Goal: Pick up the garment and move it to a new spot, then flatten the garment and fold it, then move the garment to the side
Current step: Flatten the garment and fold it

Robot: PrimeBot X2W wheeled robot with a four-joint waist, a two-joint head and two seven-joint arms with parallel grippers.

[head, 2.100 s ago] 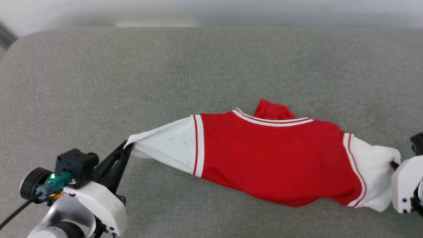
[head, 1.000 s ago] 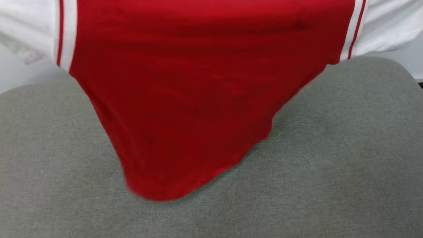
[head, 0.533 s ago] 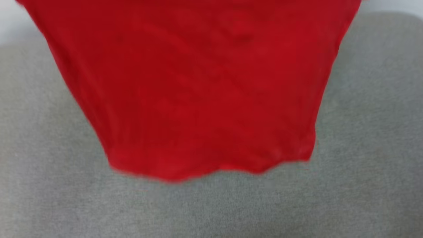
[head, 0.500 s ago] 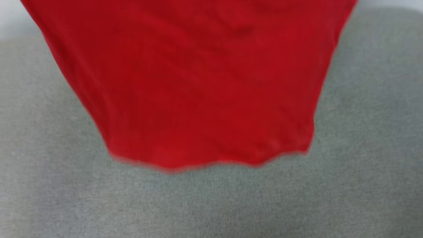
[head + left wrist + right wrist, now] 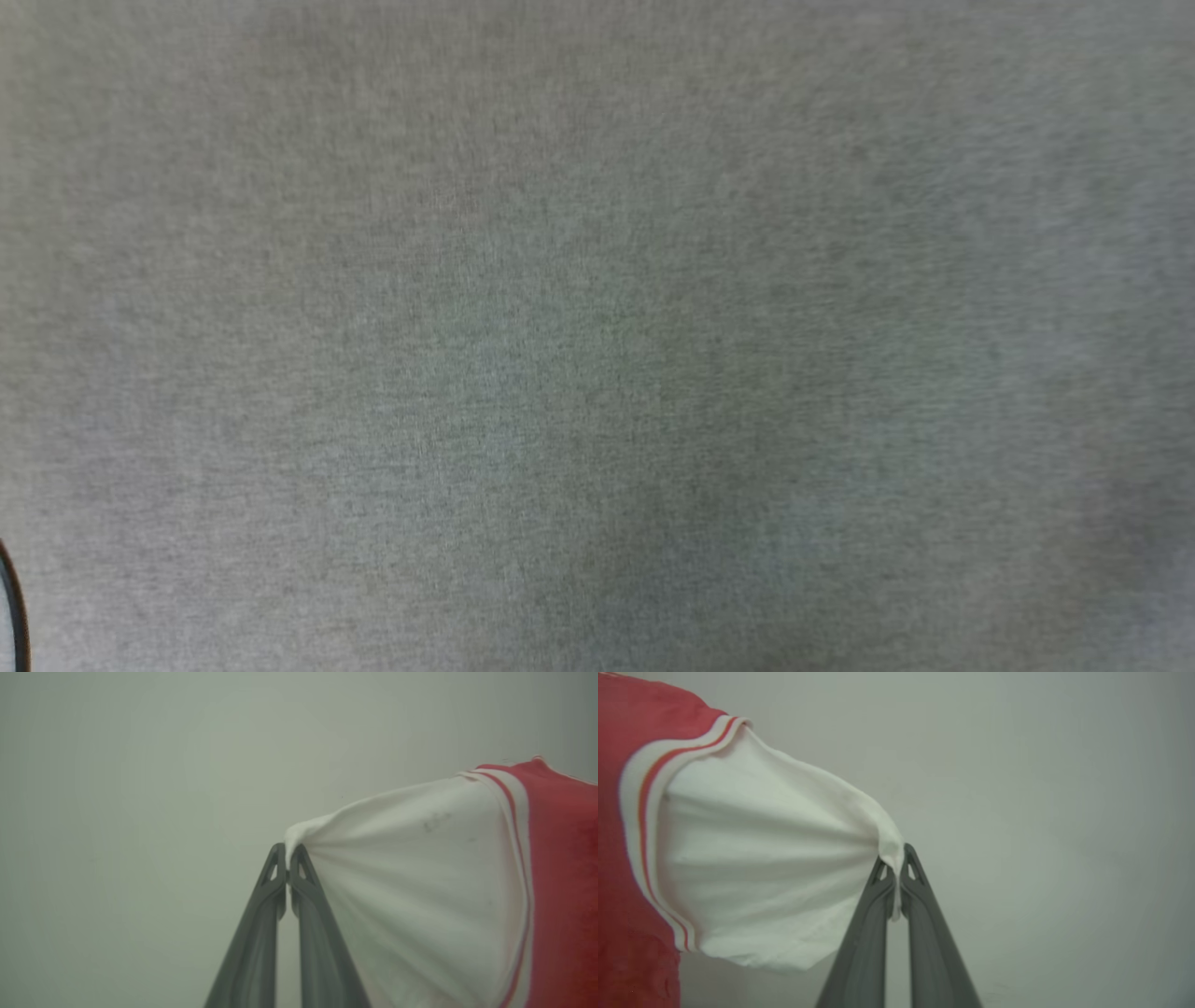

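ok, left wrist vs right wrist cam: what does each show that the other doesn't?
Left wrist: left end effector shut on a white sleeve with faint grey marks. Right wrist: right end effector shut on the other sleeve, its lower edge hanging loose. Both: cloth bunched at the grip, striped trim, red body of the shirt, a plain pale backdrop.

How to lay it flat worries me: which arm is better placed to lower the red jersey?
Neither: left gripper and right gripper each have jaws shut on a white sleeve of the red-and-white fabric jersey; lower both together.
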